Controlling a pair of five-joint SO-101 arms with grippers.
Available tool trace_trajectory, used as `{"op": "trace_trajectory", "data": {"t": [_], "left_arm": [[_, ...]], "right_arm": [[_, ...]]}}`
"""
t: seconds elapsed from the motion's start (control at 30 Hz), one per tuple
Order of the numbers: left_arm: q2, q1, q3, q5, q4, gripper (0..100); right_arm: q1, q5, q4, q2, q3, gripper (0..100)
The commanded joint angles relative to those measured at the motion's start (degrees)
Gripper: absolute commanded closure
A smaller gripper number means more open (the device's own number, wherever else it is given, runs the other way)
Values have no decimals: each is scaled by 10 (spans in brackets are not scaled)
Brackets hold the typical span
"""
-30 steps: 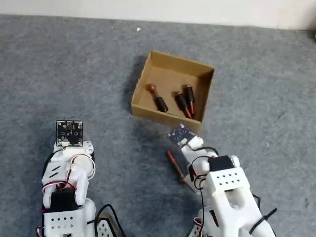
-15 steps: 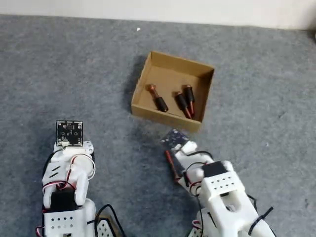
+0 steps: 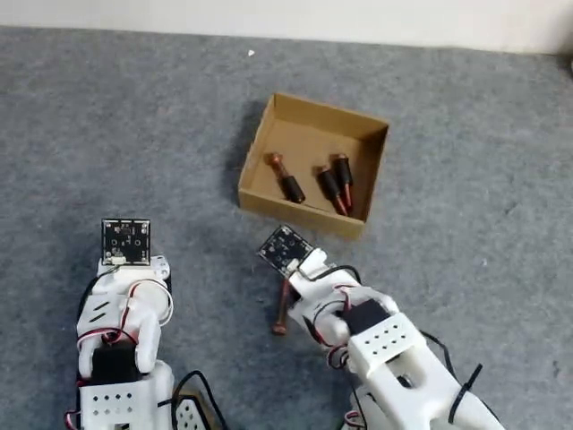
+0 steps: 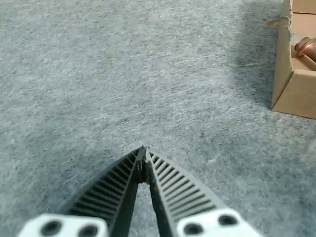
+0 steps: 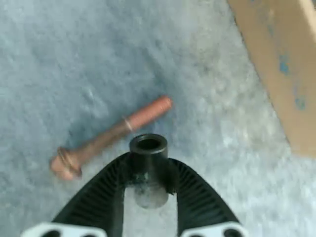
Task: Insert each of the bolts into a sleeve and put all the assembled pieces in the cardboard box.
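In the right wrist view my right gripper (image 5: 148, 165) is shut on a black sleeve (image 5: 148, 146), held with its open bore showing. Just beyond it a copper bolt (image 5: 114, 132) lies flat on the grey carpet. From above, that bolt (image 3: 282, 307) lies beside the right arm (image 3: 358, 327), in front of the cardboard box (image 3: 303, 208). Three assembled bolt-and-sleeve pieces (image 3: 332, 186) lie inside the box. My left gripper (image 4: 143, 161) is shut on nothing, low over bare carpet at the near left.
The box's wall (image 5: 276, 64) stands close beyond the bolt. In the left wrist view a corner of the box (image 4: 291, 84) is farther off. The left arm (image 3: 121, 313) stays at the near left, with open carpet around it.
The right arm has swung left with the sleeve. The bolt on the carpet has shifted left and turned from diagonal to nearly upright in the high view. The left arm has not moved.
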Motion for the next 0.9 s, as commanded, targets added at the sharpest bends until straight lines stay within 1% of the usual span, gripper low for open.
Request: {"op": "trace_trajectory", "data": {"t": [0.0,0.1,0.17,0.27,0.33,0.47,0.57,0.67,0.73,0.87], "left_arm": [[-6,-7,3,-5,-8,995],[-6,-7,0,-5,-8,995],[-6,-8,0,-5,-8,995],[-6,-10,0,-5,-8,995],[-6,-24,-1,-5,-11,995],[-6,-66,6,-4,-55,995],[-6,-91,6,-3,-69,995],[-6,-110,0,-3,-69,995],[-6,-123,0,-3,-69,995],[-6,-147,6,-3,-100,995]], "right_arm": [[27,-4,108,-15,-67,994],[22,-4,179,-13,-94,994],[10,-4,200,-12,-102,994],[-21,-4,199,-11,-101,994],[-46,-5,199,-11,-100,994],[-81,-7,189,-1,-100,994],[-86,-9,143,63,-103,994],[-85,-40,118,164,-108,994],[-89,-42,111,225,-151,994],[-96,-44,111,311,-240,994]]}}
